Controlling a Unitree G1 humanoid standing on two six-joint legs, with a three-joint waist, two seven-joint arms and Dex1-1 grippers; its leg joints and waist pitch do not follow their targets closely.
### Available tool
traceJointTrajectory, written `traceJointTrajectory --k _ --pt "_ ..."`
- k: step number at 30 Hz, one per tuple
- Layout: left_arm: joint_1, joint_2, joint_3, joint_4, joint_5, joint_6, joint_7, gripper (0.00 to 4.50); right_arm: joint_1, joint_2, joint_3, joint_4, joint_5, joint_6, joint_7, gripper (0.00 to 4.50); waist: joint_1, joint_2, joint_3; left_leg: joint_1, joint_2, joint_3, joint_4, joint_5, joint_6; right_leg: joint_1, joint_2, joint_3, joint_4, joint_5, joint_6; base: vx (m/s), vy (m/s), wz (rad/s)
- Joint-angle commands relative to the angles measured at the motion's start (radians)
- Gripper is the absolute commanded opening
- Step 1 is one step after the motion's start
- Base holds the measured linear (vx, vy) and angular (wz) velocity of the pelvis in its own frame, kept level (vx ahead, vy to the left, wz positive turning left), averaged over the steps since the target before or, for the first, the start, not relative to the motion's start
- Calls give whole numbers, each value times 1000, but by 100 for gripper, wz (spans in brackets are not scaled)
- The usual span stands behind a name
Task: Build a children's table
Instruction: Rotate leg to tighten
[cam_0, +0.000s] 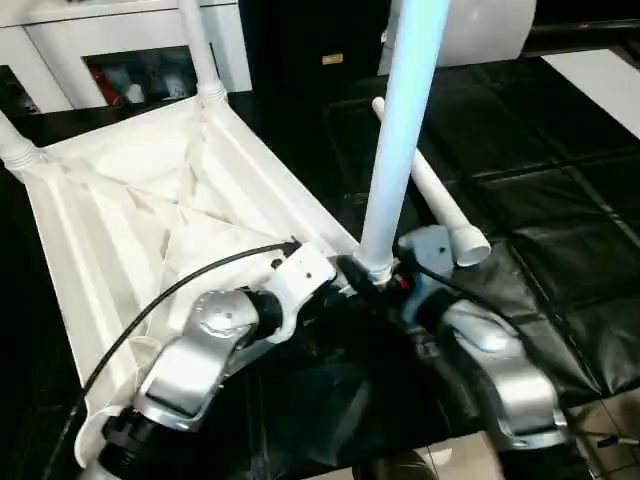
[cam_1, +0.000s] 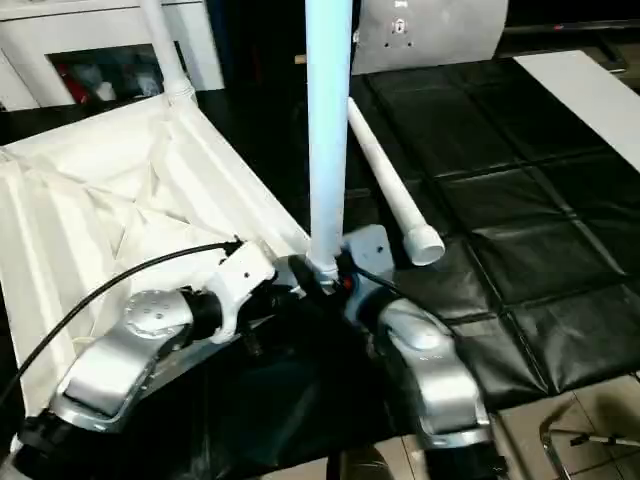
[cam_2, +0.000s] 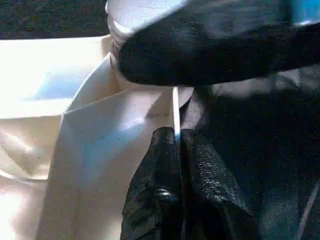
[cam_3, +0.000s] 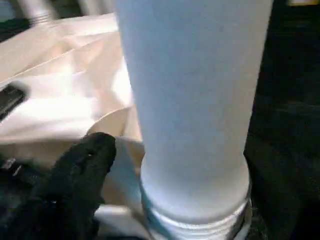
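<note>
The white table top lies upside down on the black mat. Legs stand in its two far corner sockets. A third leg stands upright in the near right corner socket. A fourth leg lies loose on the mat behind it. My left gripper is shut on the thin rim of the table top beside that corner. My right gripper is at the foot of the upright leg, open, and its black finger stands apart from the tube.
A black padded mat covers the work surface. A black cable runs from my left wrist across the table top. White cabinets stand at the back, and a white board lies at the far right.
</note>
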Motion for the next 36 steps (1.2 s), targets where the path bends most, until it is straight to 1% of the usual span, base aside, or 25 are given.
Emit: traceJointTrajectory --k 1,2,3,4,5,6,7,9,10,11,12,13,15,16,17,18,20,21,26,27,29,31,32,33,36 --pt "-7 47 -3 60 -18 -82 -89 0 28 -46 14 -47 72 -17 158 446 9 -12 -56 -15 41 -11 -55 -99 132 64 -77 59 -69 -273 -176 0 0 0" --pt "-8 56 -3 65 -22 -93 -99 0 30 -57 11 -49 81 -20 176 446 11 -12 -56 -14 41 -12 -55 -97 136 65 -77 57 -69 -274 -175 0 0 0" --pt "-20 120 -17 102 -23 -170 -174 0 30 -130 -11 -61 136 -11 286 446 16 -14 -59 -12 42 -11 -54 -87 142 65 -77 56 -69 -272 -176 0 0 0" --pt "-20 120 -17 102 -23 -170 -174 0 30 -130 -11 -61 136 -11 286 446 22 -12 -60 -8 43 -12 -55 -88 147 64 -77 56 -67 -284 -176 0 0 0" --pt "-20 120 -17 102 -23 -170 -174 0 30 -130 -11 -61 136 -11 286 446 22 -12 -60 -8 45 -11 -55 -86 145 61 -76 56 -65 -279 -181 0 0 0" --pt "-26 149 -22 122 -31 -210 -219 0 24 -172 -19 -58 158 -12 345 446 24 -11 -57 -7 46 -11 -55 -98 144 60 -76 54 -70 -298 -182 0 0 0" --pt "-34 170 -24 141 -46 -239 -264 0 10 -208 -21 -44 168 -20 390 446 25 -10 -58 -7 46 -13 -56 -99 142 62 -78 54 -69 -304 -181 0 0 0" --pt "-44 186 -23 158 -66 -262 -309 0 -10 -242 -21 -22 169 -34 429 446 25 -13 -61 -6 48 -12 -55 -88 137 62 -79 56 -62 -279 -196 0 0 0" --pt "-51 196 -24 169 -74 -275 -333 0 -25 -260 -16 -5 165 -45 452 446 25 -11 -62 -6 48 -12 -54 -79 138 62 -79 56 -60 -263 -207 0 0 0" --pt "-56 204 -26 174 -79 -283 -352 0 -37 -273 -11 6 164 -45 470 446 25 -18 -64 -4 47 -10 -52 -74 141 62 -79 57 -60 -256 -210 0 0 0" --pt "-61 213 -30 181 -85 -294 -374 0 -52 -285 -5 21 163 -55 493 446 27 -15 -65 -5 47 -11 -52 -63 144 63 -80 57 -56 -245 -221 0 0 0" --pt "-67 227 -37 190 -97 -311 -410 0 -74 -298 2 42 167 -63 526 446 29 -15 -64 -5 48 -10 -51 -59 145 63 -81 57 -56 -241 -223 0 0 0" --pt "-74 243 -48 197 -114 -325 -460 0 -107 -313 15 75 168 -83 577 446 34 -17 -66 -5 47 -9 -49 -38 155 64 -82 57 -51 -217 -234 0 0 0" --pt "-77 248 -53 198 -116 -328 -474 0 -120 -317 21 88 165 -89 593 446 36 -18 -66 -5 48 -9 -48 -33 158 64 -82 57 -49 -210 -237 0 0 0" --pt "-81 253 -60 203 -118 -338 -490 0 -136 -324 32 106 162 -99 616 446 41 -14 -65 -3 50 -8 -48 -16 163 62 -81 58 -46 -187 -244 0 0 0" --pt "-81 253 -60 203 -118 -338 -490 0 -136 -324 32 106 162 -99 616 446 45 -14 -68 0 52 -7 -46 -4 169 61 -80 58 -43 -165 -253 0 0 0" --pt "-89 261 -70 222 -116 -368 -513 0 -169 -333 65 155 141 -129 656 446 47 -16 -67 -1 52 -8 -45 13 181 61 -79 56 -36 -132 -269 0 0 0" --pt "-93 259 -71 230 -114 -376 -516 0 -180 -328 78 176 128 -144 661 446 48 -16 -65 -2 53 -7 -45 8 180 61 -80 57 -38 -136 -270 0 0 0" --pt "-105 253 -77 253 -105 -400 -519 0 -202 -307 125 220 91 -188 671 446 51 -19 -61 -2 52 -8 -49 -43 145 63 -83 57 -46 -219 -251 0 0 0" --pt "-107 251 -78 259 -103 -404 -520 0 -208 -294 143 232 80 -197 674 446 51 -20 -60 -2 53 -8 -49 -45 143 62 -83 57 -46 -222 -248 0 0 0" --pt "-108 251 -79 260 -104 -406 -522 0 -216 -284 152 245 77 -197 671 446 51 -18 -59 -1 53 -8 -51 -55 135 61 -83 57 -48 -236 -244 0 0 0" --pt "-109 251 -80 263 -104 -410 -524 0 -227 -271 157 266 82 -192 669 446 52 -18 -60 0 54 -8 -51 -50 133 61 -84 58 -47 -225 -248 0 0 0" --pt "-110 250 -81 265 -104 -412 -524 0 -232 -266 155 274 87 -188 669 430 52 -18 -60 -1 54 -8 -50 -39 134 62 -82 59 -43 -203 -253 0 0 0" --pt "-111 250 -82 267 -103 -415 -525 0 -235 -263 154 281 91 -185 671 430 53 -18 -62 -1 54 -8 -49 -25 139 62 -82 58 -40 -175 -259 0 0 0" --pt "-113 252 -85 274 -102 -423 -524 0 -241 -259 156 294 95 -182 678 417 54 -18 -61 -2 54 -7 -49 -26 146 63 -82 58 -39 -166 -265 0 0 0"
